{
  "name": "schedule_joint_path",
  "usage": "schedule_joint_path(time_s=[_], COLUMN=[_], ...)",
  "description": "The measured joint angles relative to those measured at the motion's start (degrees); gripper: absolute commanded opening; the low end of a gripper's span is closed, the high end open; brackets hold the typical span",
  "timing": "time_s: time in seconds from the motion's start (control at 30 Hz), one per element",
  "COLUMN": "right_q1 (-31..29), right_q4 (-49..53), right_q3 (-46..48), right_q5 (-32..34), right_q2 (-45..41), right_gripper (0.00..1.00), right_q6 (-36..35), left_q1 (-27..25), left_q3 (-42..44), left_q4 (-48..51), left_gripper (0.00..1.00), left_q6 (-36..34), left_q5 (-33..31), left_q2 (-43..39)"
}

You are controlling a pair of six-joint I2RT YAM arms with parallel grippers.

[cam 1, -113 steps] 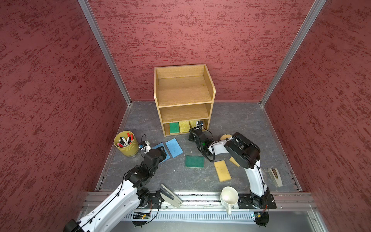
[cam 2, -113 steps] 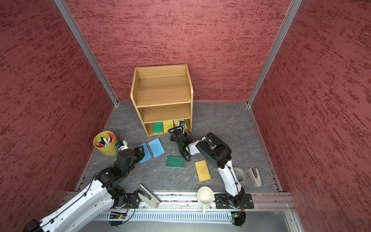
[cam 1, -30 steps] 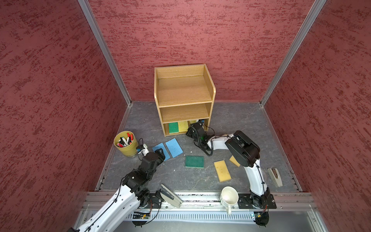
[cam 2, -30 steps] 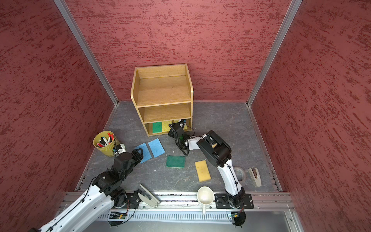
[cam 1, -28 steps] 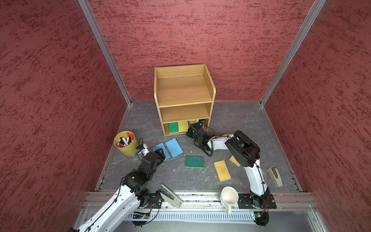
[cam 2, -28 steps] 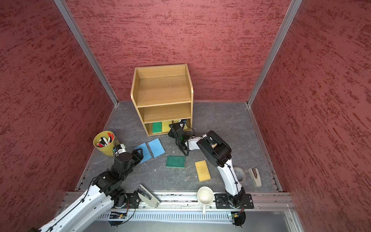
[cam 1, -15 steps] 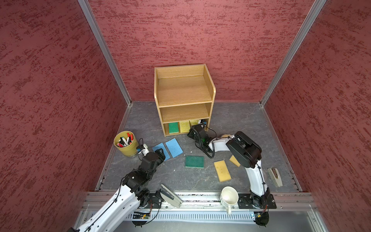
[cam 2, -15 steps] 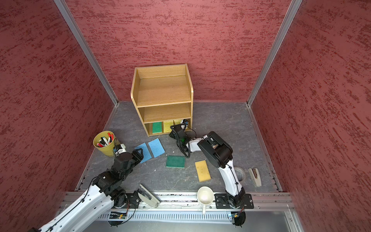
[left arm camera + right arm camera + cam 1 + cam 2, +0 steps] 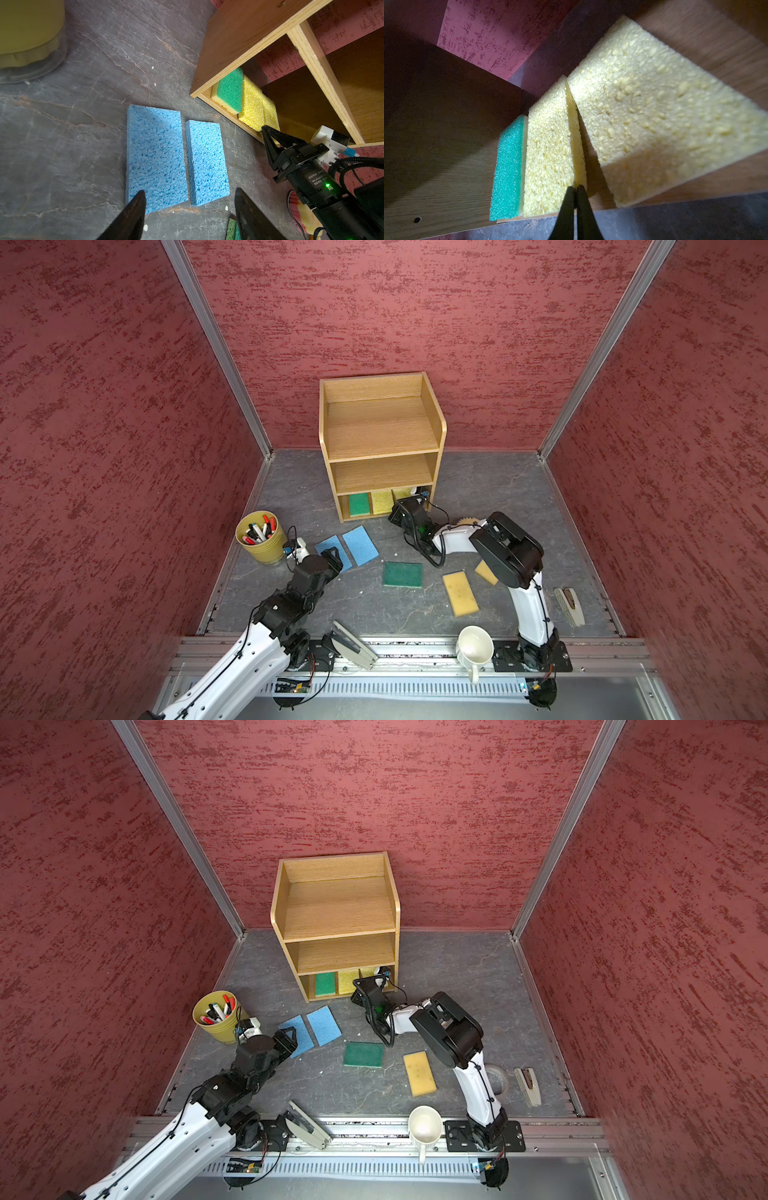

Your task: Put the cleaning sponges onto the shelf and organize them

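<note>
Three sponges (image 9: 550, 145) are on the shelf (image 9: 380, 435), more wait outside; my right fingers (image 9: 566, 204) pinched shut, left fingers (image 9: 133, 212) spread, both empty.

Two blue sponges (image 9: 155, 149) side by side on grey floor (image 9: 62, 145), wide-spread left tool (image 9: 189, 192) at their ends

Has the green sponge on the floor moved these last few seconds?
No. The dark green sponge on the floor lies where it did, same gap from the shelf.

Two blue sponges (image 9: 360, 545), two green (image 9: 402, 574), two yellow (image 9: 381, 502), two tan (image 9: 460, 593), one round (image 9: 465, 522). One shelf (image 9: 380, 435), one pen cup (image 9: 262, 551), one mug (image 9: 475, 645).
</note>
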State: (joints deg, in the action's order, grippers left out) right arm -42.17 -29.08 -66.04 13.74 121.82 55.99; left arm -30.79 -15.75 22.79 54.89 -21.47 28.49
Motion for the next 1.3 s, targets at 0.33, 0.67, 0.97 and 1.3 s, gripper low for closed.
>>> schedule_joint_path(time_s=[0.33, 0.67, 0.97, 1.3], right_q1=[0.0, -0.1, -0.3, 0.6], right_q4=[-0.3, -0.7, -0.6, 1.0], right_q3=[0.0, 2.2, 7.3, 12.1], right_q5=[-0.3, -0.2, -0.4, 1.4], right_q2=[0.0, -2.2, -8.8, -13.8], right_gripper=[0.18, 0.21, 0.25, 0.27], right_q6=[0.2, 0.1, -0.1, -1.2], left_q1=[0.0, 0.0, 0.0, 0.0], left_q3=[0.0, 0.0, 0.0, 0.0], left_q4=[0.0, 0.0, 0.0, 0.0], left_gripper=[0.68, 0.68, 0.69, 0.71], left_q6=[0.0, 0.2, 0.5, 0.6], left_q5=[0.0, 0.0, 0.5, 0.6], left_q2=[0.0, 0.0, -0.7, -2.6])
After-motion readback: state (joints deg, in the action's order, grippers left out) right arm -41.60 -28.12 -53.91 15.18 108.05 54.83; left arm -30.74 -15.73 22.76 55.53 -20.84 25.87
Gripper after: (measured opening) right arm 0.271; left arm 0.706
